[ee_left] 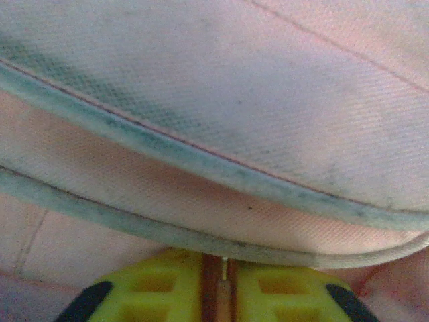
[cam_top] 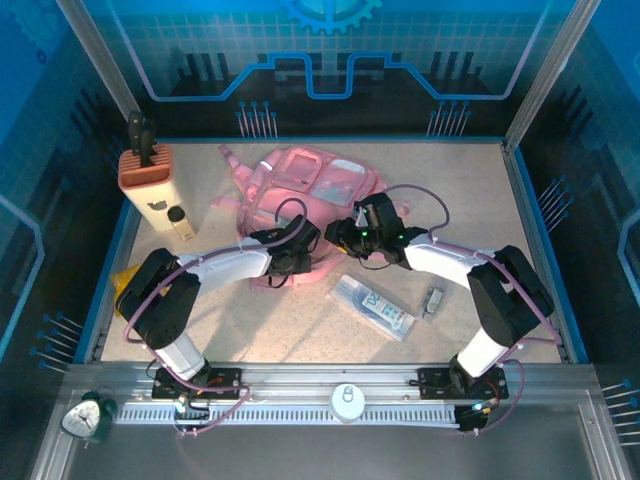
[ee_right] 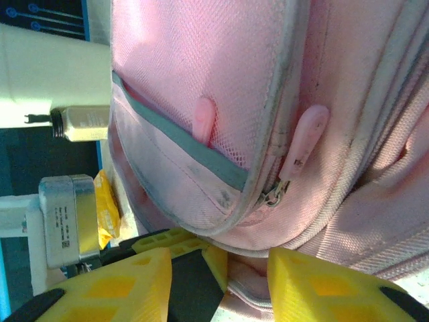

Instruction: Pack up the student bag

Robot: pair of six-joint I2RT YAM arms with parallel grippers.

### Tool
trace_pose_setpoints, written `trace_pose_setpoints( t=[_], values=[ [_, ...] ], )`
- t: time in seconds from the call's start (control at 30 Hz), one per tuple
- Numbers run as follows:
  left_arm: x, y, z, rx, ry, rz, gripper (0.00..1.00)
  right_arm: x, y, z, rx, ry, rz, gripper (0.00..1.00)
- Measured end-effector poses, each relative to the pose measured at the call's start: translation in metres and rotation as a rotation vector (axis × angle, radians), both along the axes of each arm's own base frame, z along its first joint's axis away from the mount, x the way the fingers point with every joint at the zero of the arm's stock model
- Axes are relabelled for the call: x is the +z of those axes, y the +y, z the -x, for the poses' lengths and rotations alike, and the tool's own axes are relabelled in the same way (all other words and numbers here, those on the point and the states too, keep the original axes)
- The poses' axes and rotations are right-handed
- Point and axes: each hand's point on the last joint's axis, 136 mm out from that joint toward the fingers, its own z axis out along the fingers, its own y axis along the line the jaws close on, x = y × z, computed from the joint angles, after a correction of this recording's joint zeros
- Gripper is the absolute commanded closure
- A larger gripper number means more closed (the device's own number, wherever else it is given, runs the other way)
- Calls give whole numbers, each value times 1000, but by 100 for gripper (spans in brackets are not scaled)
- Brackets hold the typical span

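The student bag (cam_top: 318, 182), a soft pink backpack, lies at the middle back of the table. Both grippers are at its near edge. My left gripper (cam_top: 296, 264) presses against the bag's grey-piped pink fabric (ee_left: 268, 80). Its yellow fingers (ee_left: 154, 288) stand almost together, and a thin pale tab sits in the narrow slit of the left gripper (ee_left: 224, 290). My right gripper (cam_top: 346, 238) is open. In the right wrist view the bag's (ee_right: 221, 87) lower edge lies between the spread right gripper (ee_right: 218, 290) fingers. A pink zipper pull (ee_right: 305, 139) hangs just above.
A clear plastic packet (cam_top: 372, 306) and a small dark item (cam_top: 433, 298) lie on the table in front of the bag, to the right. An orange holder (cam_top: 145, 168), a small bottle (cam_top: 180, 222) and a yellow item (cam_top: 122, 282) sit along the left wall.
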Motion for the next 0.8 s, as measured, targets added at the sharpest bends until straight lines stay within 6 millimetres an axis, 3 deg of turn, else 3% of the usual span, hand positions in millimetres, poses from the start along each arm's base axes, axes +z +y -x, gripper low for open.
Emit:
trace_pose_setpoints(
  t=[0.07, 0.2, 0.4, 0.57, 0.8],
  values=[
    [0, -1, 0, -6, 1, 2, 100, -1, 2, 2, -11, 2, 7, 53],
    [4, -1, -1, -21, -9, 2, 100, -6, 8, 8, -29, 13, 23, 47],
    [35, 1, -1, -21, -66, 45, 100, -25, 7, 25, -82, 88, 13, 40],
    [49, 4, 0, -16, -88, 62, 100, -18, 14, 25, -113, 89, -22, 36],
    [50, 3, 2, -21, -77, 69, 100, -5, 27, 12, -149, 53, -67, 55]
  ],
)
